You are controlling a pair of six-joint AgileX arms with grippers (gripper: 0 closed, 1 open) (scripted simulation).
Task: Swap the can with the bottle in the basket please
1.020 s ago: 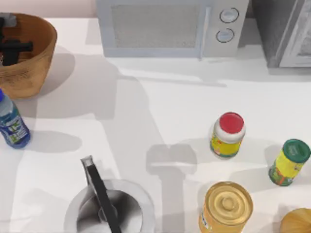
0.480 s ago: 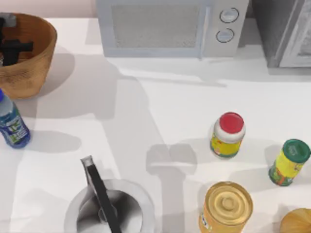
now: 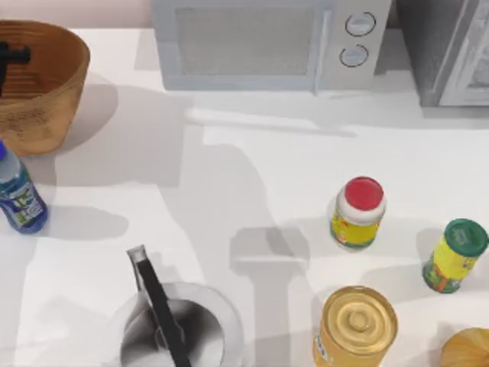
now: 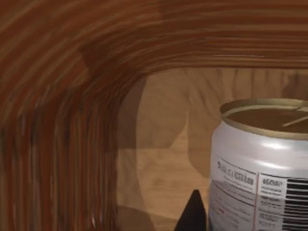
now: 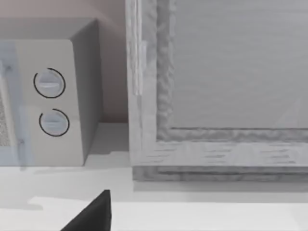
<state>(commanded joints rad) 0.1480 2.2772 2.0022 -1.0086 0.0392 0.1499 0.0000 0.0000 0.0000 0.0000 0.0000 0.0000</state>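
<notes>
Fingertip of my left gripper (image 4: pixel 193 211), dark, sits just beside the small white red-labelled can (image 4: pixel 262 163) inside the ribbed wicker basket (image 3: pixel 53 84); finger spread I cannot tell. The can looks light, rigid, slick: I'd clamp its mid-wall. The clear-blue bottle (image 3: pixel 19 195) waits outside.

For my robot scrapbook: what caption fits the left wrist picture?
Inside the wicker basket, the left arm's camera faces a small gold-topped can.
</notes>
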